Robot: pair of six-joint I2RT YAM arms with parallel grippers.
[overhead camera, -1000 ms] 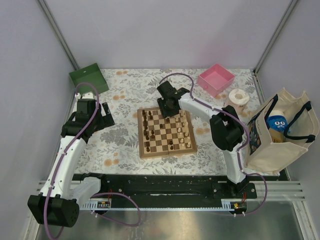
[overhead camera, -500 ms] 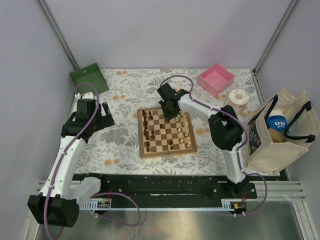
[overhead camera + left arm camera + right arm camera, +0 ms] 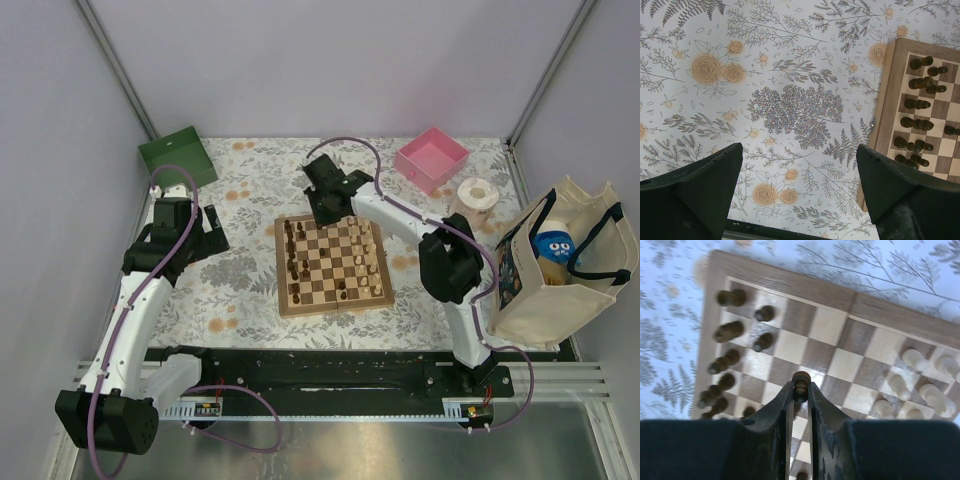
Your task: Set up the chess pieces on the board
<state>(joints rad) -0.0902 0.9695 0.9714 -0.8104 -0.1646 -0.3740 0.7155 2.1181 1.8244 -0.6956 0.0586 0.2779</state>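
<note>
your right gripper (image 3: pixel 800 388) pinches a dark chess piece (image 3: pixel 800 379) between its tips, over the board (image 3: pixel 790 282) near its far edge. your left gripper (image 3: pixel 800 192) hangs spread wide over the floral cloth (image 3: pixel 790 75), just left of the board.

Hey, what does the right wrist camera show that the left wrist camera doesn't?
Only the right wrist view: the right gripper shut on a dark chess piece over the board, plus pale pieces on it. Only the left wrist view: the left gripper, open and empty, over the floral cloth. Both: the board's edge and the dark pieces lined along it.
</note>
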